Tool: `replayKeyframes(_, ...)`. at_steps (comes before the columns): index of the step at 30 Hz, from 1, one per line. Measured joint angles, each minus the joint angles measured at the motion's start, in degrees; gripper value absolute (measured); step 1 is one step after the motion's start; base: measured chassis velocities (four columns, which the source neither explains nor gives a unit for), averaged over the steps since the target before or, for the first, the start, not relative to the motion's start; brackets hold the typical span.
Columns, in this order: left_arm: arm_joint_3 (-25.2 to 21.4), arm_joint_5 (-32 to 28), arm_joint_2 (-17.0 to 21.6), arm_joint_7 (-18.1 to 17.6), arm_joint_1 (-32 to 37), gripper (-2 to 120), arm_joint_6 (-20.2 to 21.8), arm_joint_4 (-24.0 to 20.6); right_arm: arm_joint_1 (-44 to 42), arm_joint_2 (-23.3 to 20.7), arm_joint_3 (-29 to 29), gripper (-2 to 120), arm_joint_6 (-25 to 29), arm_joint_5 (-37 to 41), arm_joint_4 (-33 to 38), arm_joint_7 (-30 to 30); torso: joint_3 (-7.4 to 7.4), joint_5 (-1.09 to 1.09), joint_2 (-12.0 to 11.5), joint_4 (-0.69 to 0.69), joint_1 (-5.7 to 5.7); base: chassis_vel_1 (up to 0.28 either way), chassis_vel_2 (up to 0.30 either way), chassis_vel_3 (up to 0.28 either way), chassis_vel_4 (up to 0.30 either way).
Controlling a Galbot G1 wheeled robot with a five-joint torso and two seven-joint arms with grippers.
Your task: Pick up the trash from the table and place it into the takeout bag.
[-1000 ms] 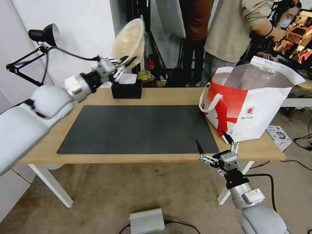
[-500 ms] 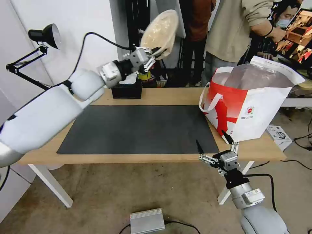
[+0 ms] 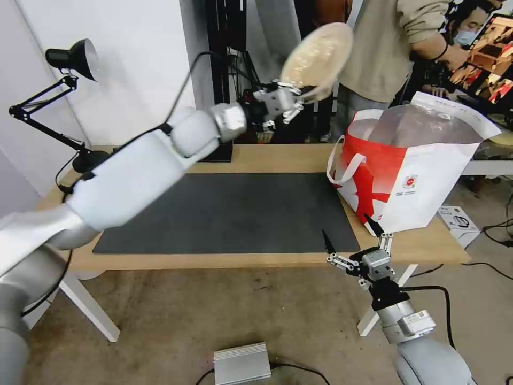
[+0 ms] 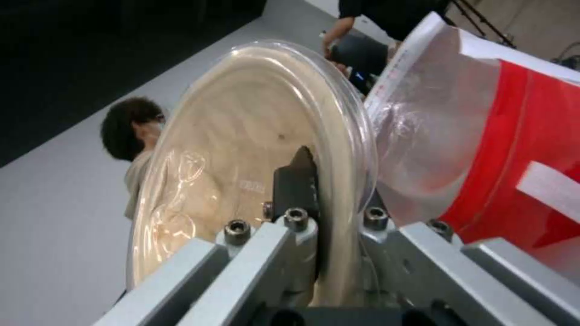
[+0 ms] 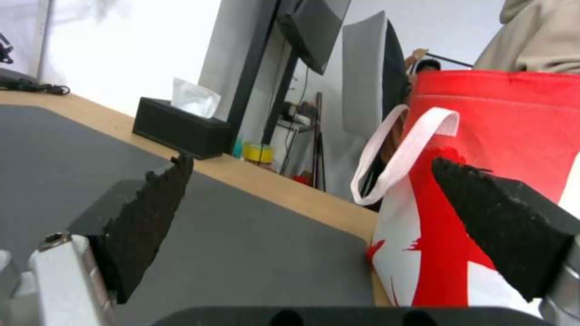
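The left gripper (image 3: 299,96) was clamped on the rim of the round beige bowl (image 3: 317,60), holding it on edge in the air, up and to the left of the large white-and-red takeout bag (image 3: 411,171), well above the long light-wood table (image 3: 278,158). The bag stood open at the table's right end. The right gripper (image 3: 350,238), fingers spread wide and empty, hung just below the bag's near corner at the table edge, beside the dark grey rectangular mat (image 3: 230,214).

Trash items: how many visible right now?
1: the beige bowl, held in the left hand above the table's far edge. Others may be hidden inside the takeout bag.
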Motion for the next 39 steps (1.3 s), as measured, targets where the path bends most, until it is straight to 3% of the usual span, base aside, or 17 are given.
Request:
replayKeyframes(22, -3.41, 14.52, -10.18, 4.29, 2.0, 1, -6.99, 9.58, 0.0, 0.0, 0.0, 100, 0.0, 0.0, 0.0, 0.0, 0.0, 0.0, 0.01, 0.0, 0.0, 0.0, 0.0, 0.0, 0.0)
replayKeyframes(39, -10.31, 27.79, -20.17, 7.12, 3.89, 1, -14.58, 20.34, 0.0, 0.0, 0.0, 100, 0.0, 0.0, 0.0, 0.0, 0.0, 0.0, 0.0, -0.01, 0.0, 0.0, 0.0, 0.0, 0.0)
